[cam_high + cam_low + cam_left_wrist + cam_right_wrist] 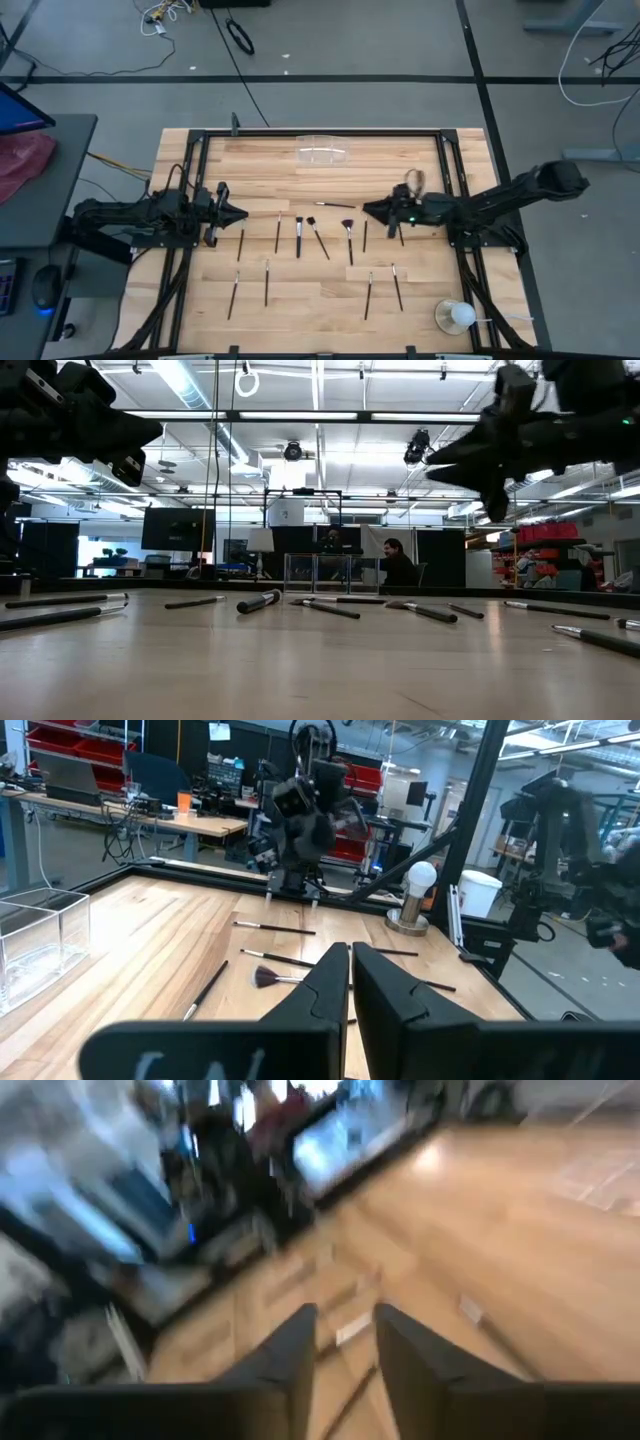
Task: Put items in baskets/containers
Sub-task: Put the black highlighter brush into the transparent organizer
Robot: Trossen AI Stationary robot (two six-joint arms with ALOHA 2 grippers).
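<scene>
Black brushes [298, 237] lie scattered across the wooden counter [320, 300], none in the clear holder [322, 152] at its far edge. The left tool [240, 214] hangs at the left, fingers closed, empty. The right tool [368, 208] hangs above the brushes, fingers apart, holding nothing.

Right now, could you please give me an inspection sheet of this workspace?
Surface: wooden table, dark frame around it.
Job's things: about a dozen brushes scattered flat on the table; clear holder at the far edge, no brush seen in it.
Clutter: white ball on a metal base, near right corner.
Grippers: left gripper above the table's left side, jaws shut, empty; right gripper above the brushes, jaws apart, empty.
Cables: loose cables on the floor.
Surroundings: workshop; a person seated beyond the table.
</scene>
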